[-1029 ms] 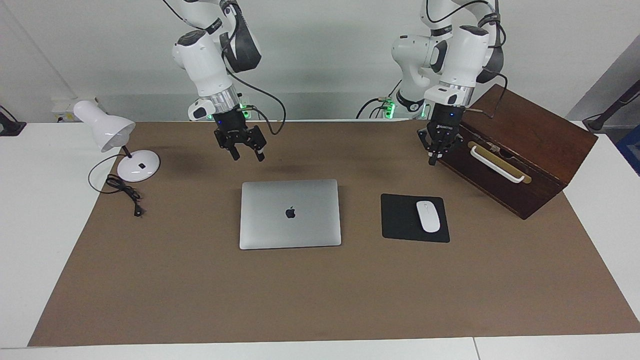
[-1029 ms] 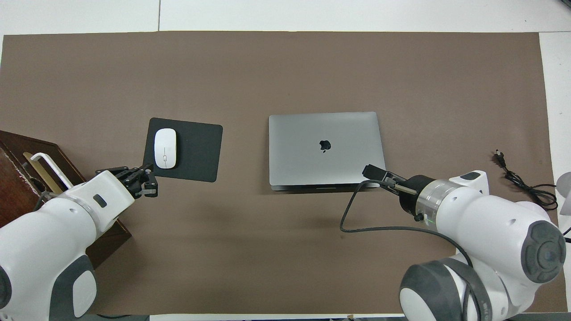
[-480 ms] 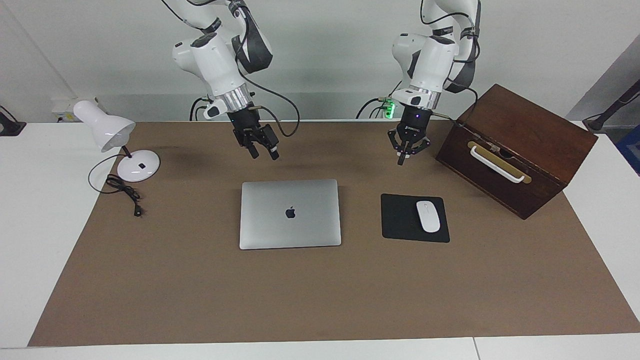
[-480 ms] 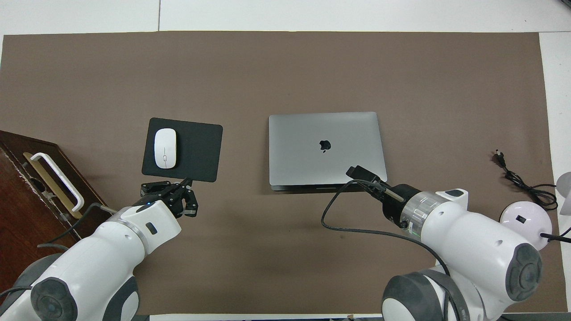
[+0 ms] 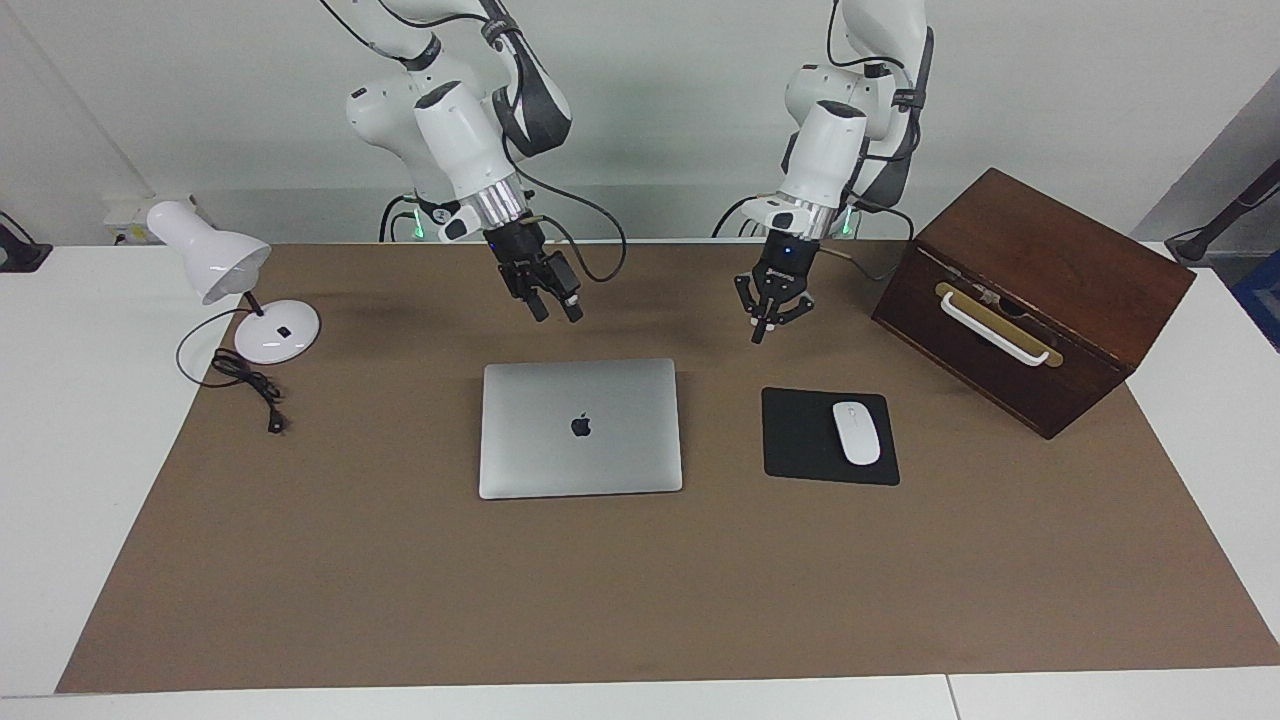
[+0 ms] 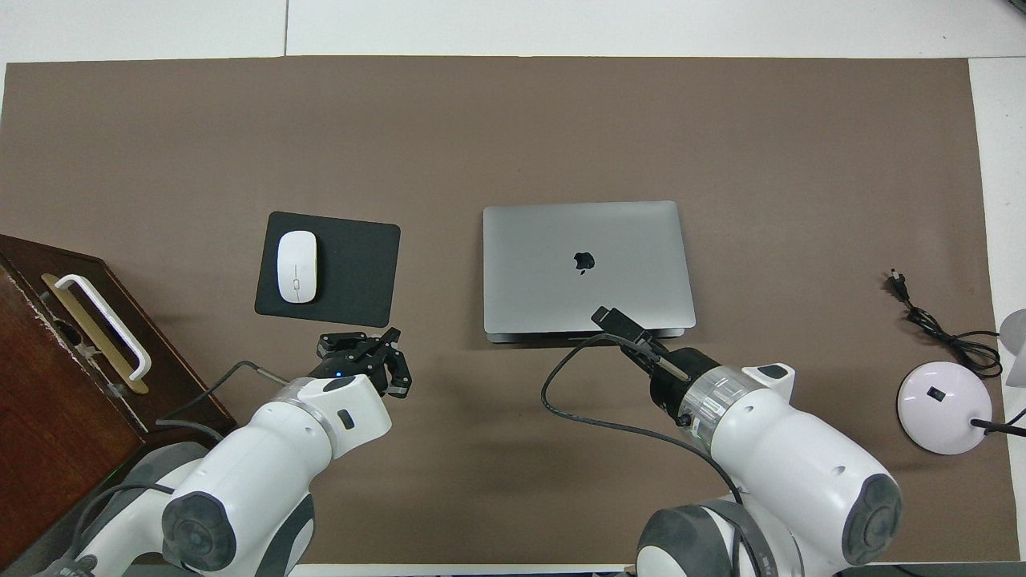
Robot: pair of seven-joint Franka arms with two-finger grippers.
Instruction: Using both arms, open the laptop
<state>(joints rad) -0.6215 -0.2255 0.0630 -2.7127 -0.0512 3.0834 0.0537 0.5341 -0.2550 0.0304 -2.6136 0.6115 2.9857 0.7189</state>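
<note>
The laptop [image 5: 580, 428] has a smooth, matt silver metal lid. The mouse pad [image 5: 800, 436] looks matt black, the mouse [image 5: 856, 432] on it glossy white plastic. The box [image 5: 1040, 290] is dark polished wood; the lamp [image 5: 215, 265] glossy white. The table cover [image 5: 640, 590] is matt brown.

My two arms are built of glossy white rounded shells joined by dark grey sections at the joints, with a round dark grey cap on the end of each big joint. My left arm [image 5: 835, 130] and my right arm [image 5: 455, 110] each end in a bright silver wrist ring, and below it sits a small black unit of thin links. A small blue light glows on each black unit, and green lights shine near both bases. A black cable loops loosely from each wrist back along the arm. Small dark oval marks show on the white shells near my wrists.
</note>
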